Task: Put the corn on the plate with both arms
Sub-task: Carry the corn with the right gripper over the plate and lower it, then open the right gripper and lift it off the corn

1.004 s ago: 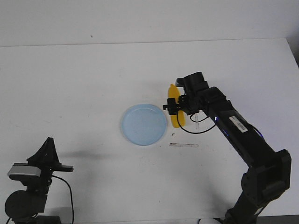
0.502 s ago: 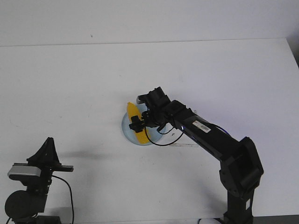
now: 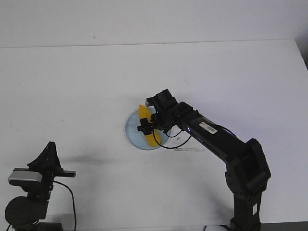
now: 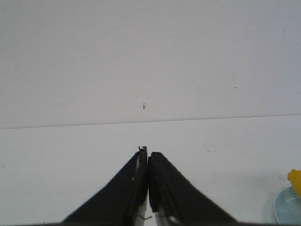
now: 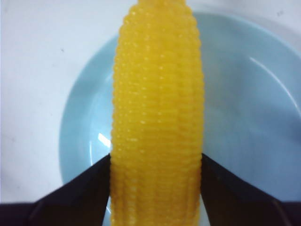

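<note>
The bright yellow corn [image 3: 147,125] lies lengthwise across the pale blue plate [image 3: 133,134] in the front view, held in my right gripper [image 3: 150,127]. In the right wrist view the black fingers [image 5: 89,188] press both sides of the corn [image 5: 157,103], with the plate [image 5: 244,122] right beneath it; I cannot tell whether cob and plate touch. My left gripper [image 3: 50,144] rests at the table's near left, far from the plate. In its wrist view the left gripper [image 4: 147,153] is shut on nothing, and the corn's tip [image 4: 295,179] and the plate's rim [image 4: 286,209] peek in at the edge.
A thin pale strip [image 3: 189,149] lies on the white table just right of the plate. The table's back edge [image 3: 154,43] meets a white wall.
My right arm has carried the corn leftward from beside the plate to over it, then eased slightly back to the right. The left arm has not moved.
</note>
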Controlling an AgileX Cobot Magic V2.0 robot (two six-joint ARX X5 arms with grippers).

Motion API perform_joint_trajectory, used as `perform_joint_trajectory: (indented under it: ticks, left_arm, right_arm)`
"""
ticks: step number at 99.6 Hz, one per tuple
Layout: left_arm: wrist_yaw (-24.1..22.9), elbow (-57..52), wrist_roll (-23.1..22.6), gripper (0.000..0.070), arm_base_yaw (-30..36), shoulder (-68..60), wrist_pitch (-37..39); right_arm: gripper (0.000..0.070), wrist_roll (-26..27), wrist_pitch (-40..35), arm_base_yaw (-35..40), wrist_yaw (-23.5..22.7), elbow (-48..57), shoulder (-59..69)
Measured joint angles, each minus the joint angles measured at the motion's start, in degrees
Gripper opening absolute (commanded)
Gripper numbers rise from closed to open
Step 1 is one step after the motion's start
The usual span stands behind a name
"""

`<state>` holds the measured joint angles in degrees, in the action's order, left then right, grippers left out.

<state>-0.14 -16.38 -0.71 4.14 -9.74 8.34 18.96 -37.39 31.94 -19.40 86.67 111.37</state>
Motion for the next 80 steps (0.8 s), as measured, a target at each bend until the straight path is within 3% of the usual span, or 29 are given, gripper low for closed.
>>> perform_joint_trajectory:
  ticks: [6, 36, 53, 58, 72, 80]
  left_arm:
    - [0.0, 0.0, 0.0, 0.0002, 0.0, 0.0, 0.0]
    - [0.0, 0.0, 0.0, 0.0002, 0.0, 0.0, 0.0]
    - [0.0, 0.0, 0.0, 0.0002, 0.0, 0.0, 0.0]
    - [0.0, 0.0, 0.0, 0.0002, 0.0, 0.0, 0.0]
    - [0.0, 0.0, 0.0, 0.0002, 0.0, 0.0, 0.0]
    - [0.0, 0.0, 0.0, 0.0002, 0.0, 0.0, 0.0]
  right_arm:
    - [0.047, 0.0, -0.5, 0.0, 0.2, 0.0, 0.0]
    - [0.047, -0.1, 3.1, -0.9, 0.2, 0.0, -0.6]
    - [0.046, -1.9, 6.1, -2.5, 1.2, 0.0, -7.3]
    - [0.0415, -3.4, 6.3, -3.0, 1.6, 0.0, -9.6]
    - [0.0168, -8.5, 6.1, -5.2, 1.7, -1.1, -14.3]
    - [0.01, -11.6, 6.1, -7.1, 3.2, -4.4, -17.0]
